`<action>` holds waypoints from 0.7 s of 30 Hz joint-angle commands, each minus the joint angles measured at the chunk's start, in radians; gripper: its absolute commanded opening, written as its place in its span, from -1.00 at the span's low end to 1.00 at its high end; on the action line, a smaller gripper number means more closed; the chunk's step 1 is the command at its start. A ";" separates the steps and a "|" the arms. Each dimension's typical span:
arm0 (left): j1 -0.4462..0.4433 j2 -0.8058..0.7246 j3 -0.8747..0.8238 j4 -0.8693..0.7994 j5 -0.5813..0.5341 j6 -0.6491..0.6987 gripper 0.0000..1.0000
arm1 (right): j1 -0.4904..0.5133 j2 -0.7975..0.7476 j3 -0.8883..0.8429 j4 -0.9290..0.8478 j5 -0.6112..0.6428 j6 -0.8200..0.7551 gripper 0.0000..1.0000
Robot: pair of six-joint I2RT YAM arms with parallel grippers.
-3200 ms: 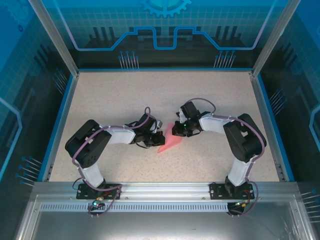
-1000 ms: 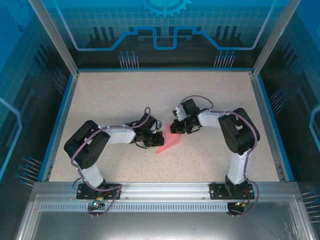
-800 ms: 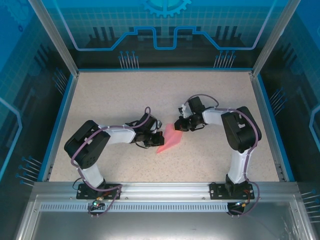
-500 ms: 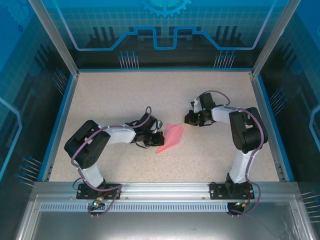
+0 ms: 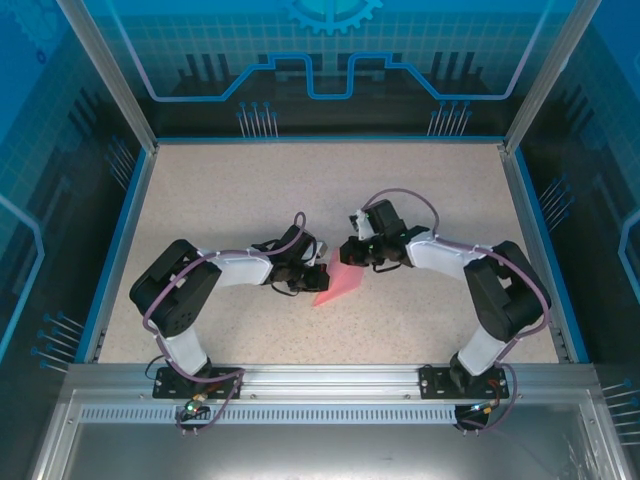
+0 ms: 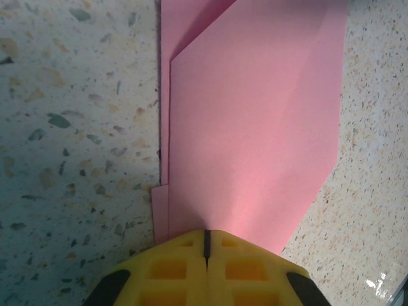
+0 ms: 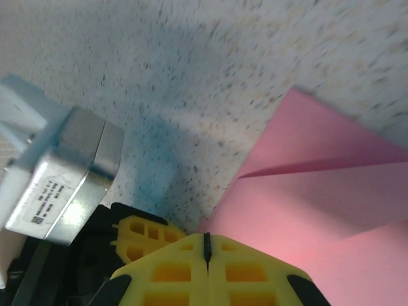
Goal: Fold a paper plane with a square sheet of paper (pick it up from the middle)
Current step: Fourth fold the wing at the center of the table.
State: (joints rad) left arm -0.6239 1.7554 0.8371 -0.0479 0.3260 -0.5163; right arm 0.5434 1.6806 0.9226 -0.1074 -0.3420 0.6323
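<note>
Paper plane (image 5: 338, 284), only partly folded, lies flat just right of the middle of the speckled table (image 5: 230, 190), a pink-red shape with one slanted end and layered flaps. At the table's near edge the two arms are bolted to a metal rail (image 5: 330, 380) and bend inward toward the table's middle. The left gripper (image 5: 318, 275) reaches in from the table's left half, its yellow fingers pressed together with nothing between them. The left wrist view has their joined tip (image 6: 206, 241) over the near edge of the paper (image 6: 255, 127), where a thin underlying layer peeks out on one side. Slightly farther up the table, the right gripper (image 5: 351, 256) comes in from the right half, also fully closed and empty. Its wrist view puts the tip (image 7: 206, 245) at the paper's (image 7: 306, 191) border, beside a crease running to a point. Whether either tip presses on the sheet cannot be told. Beyond the table's far edge stands a blue-lit panel wall (image 5: 330, 60).
</note>
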 commanded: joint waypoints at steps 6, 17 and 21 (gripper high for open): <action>0.006 0.006 -0.034 -0.046 -0.047 -0.021 -1.00 | 0.045 0.114 -0.014 0.082 -0.021 0.108 -0.96; 0.016 -0.084 0.010 -0.053 0.013 -0.062 -1.00 | 0.052 0.195 -0.037 0.070 0.004 0.109 -0.96; 0.034 -0.142 0.032 -0.039 0.043 -0.105 -0.84 | 0.050 0.202 -0.037 0.051 0.027 0.103 -0.96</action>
State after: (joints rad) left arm -0.6044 1.6714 0.8356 -0.0742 0.3367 -0.5777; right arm 0.5838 1.8389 0.9096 -0.0132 -0.3580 0.7376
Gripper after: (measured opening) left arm 0.073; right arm 0.046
